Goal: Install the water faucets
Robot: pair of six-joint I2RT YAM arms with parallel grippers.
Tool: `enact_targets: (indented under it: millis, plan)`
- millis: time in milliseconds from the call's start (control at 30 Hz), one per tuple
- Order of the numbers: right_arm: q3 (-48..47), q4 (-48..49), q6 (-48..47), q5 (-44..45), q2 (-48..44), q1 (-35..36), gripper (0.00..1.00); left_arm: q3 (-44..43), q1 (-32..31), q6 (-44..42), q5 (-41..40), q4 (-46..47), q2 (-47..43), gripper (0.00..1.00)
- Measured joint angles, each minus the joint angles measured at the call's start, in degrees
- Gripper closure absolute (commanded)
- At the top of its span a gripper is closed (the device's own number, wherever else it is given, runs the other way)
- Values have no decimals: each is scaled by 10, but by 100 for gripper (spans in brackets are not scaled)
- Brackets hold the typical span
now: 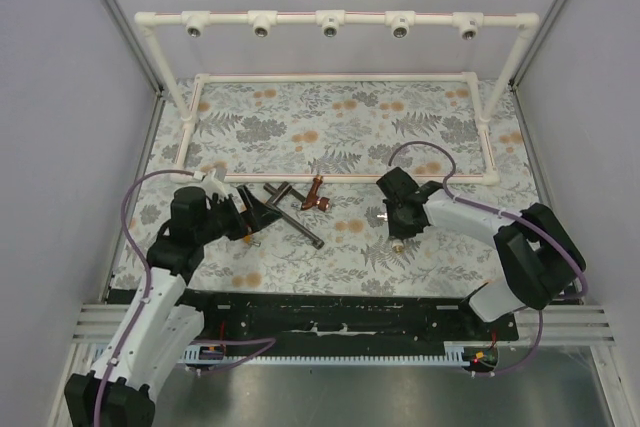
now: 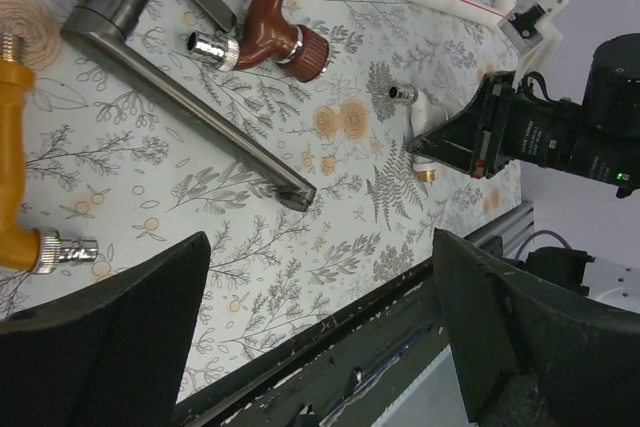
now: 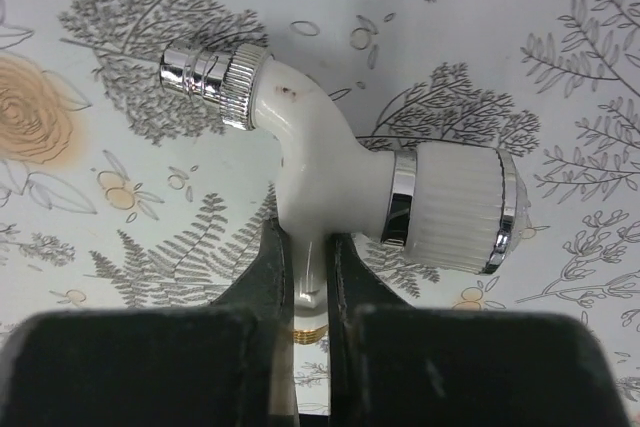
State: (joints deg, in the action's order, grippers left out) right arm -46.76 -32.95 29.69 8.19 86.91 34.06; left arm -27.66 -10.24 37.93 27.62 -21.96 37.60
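Rotation of the white faucet (image 3: 322, 169) could be induced during lifting, as only its thin stem is clamped by the right end effector (image 3: 312, 259).

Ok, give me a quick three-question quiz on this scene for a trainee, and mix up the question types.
1. True or false: the right hand is clamped on the white tap.
2. How many sockets on the pipe rail hold a tap? A) none B) two C) all five
3. Fill in: the left hand is ____ (open or shut).
Key: 1 true. 2 A. 3 open.
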Motion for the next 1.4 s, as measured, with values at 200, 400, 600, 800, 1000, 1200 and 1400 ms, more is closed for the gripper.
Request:
enact_targets:
  millis: [200,400,600,800,1000,1200,1400]
  plan:
    - [-16,-3,-58,5,-31,56,100,-7,-26,2,17,25,31,4]
    - [-61,1,-154,-9,-116,120,100,-75,-82,1,31,32,122,5]
    - [-100,8,-256,-45,-174,183,100,-157,-131,-8,48,40,195,10]
    - [-133,7,-330,-68,-182,232,100,-225,-166,-11,70,54,250,17]
    - [-149,7,-372,-74,-183,247,100,-259,-209,-11,94,58,311,25]
    - [-151,7,-399,-74,-183,247,100,-274,-242,-11,116,58,351,32]
    - [-151,-9,-415,-71,-183,247,100,-293,-263,-12,126,60,379,46]
